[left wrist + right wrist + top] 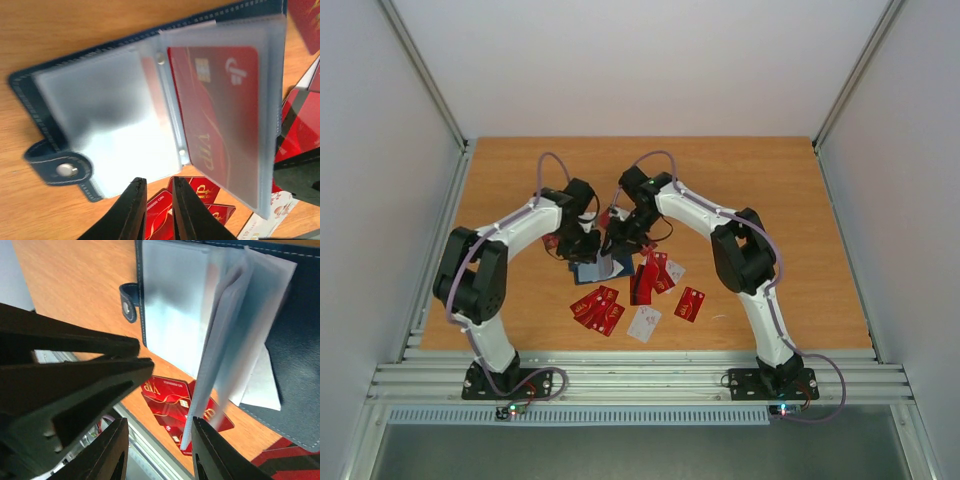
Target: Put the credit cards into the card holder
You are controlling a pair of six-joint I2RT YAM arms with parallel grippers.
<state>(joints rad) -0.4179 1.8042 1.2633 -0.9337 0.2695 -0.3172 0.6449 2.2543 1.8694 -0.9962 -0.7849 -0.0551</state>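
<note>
The card holder (592, 270) lies open on the table, navy outside with clear plastic sleeves (95, 120). One sleeve on its right side holds a red VIP credit card (222, 115). My left gripper (158, 180) hovers at the holder's near edge, its fingers a narrow gap apart with nothing between them. My right gripper (160, 422) is open beside it. A raised sleeve (215, 375) stands on edge between its fingers, close to the right finger (210, 455). Loose red credit cards (597, 309) lie in front of the holder, and more (658, 272) lie to its right.
A white card (644, 323) and a red card (690, 303) lie near the table's front edge. An aluminium rail (620, 380) runs along that edge. Pale walls stand on both sides of the wooden table (770, 200). The two arms meet closely over the holder.
</note>
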